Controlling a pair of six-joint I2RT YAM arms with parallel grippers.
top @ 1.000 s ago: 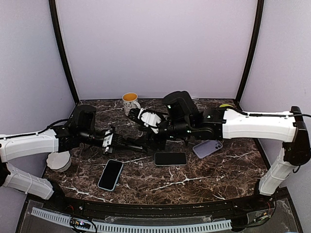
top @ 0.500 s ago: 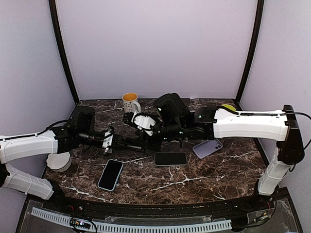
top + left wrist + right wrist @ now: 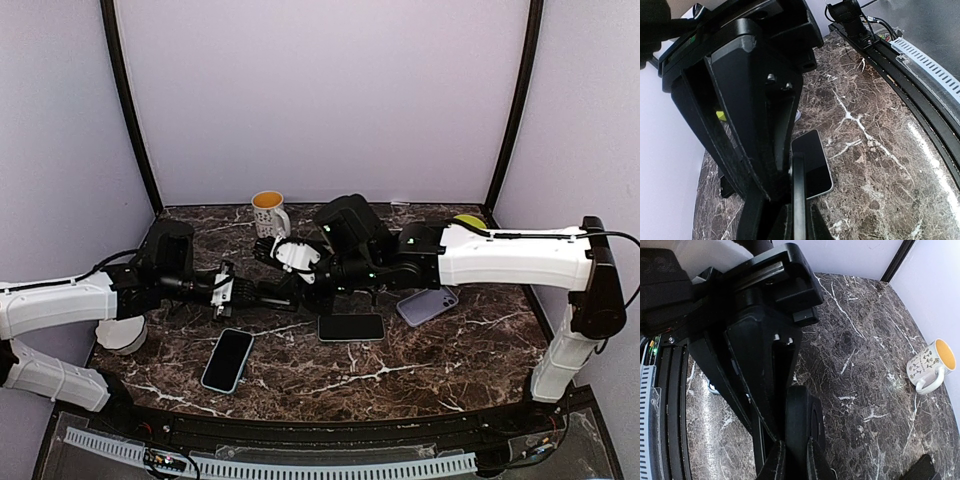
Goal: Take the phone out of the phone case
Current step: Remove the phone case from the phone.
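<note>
Both grippers meet over the table's middle left, each shut on one end of a dark phone in its case [image 3: 281,292]. In the left wrist view my left gripper [image 3: 799,220] clamps a thin dark slab [image 3: 799,192] edge-on, which looks like the phone. In the right wrist view my right gripper [image 3: 796,460] clamps the thick black phone case [image 3: 803,420], which has a round cut-out on its side. In the top view the left gripper [image 3: 252,293] and the right gripper [image 3: 300,282] face each other, almost touching. The join between phone and case is hidden by the fingers.
A black-screened phone [image 3: 351,327] lies just in front of the grippers and also shows in the left wrist view [image 3: 813,162]. Another phone [image 3: 228,360] lies front left, and a lilac phone or case [image 3: 427,305] to the right. A mug [image 3: 268,211] stands behind, a white round object [image 3: 122,333] far left.
My right gripper has come down a little. The left arm has barely moved.
</note>
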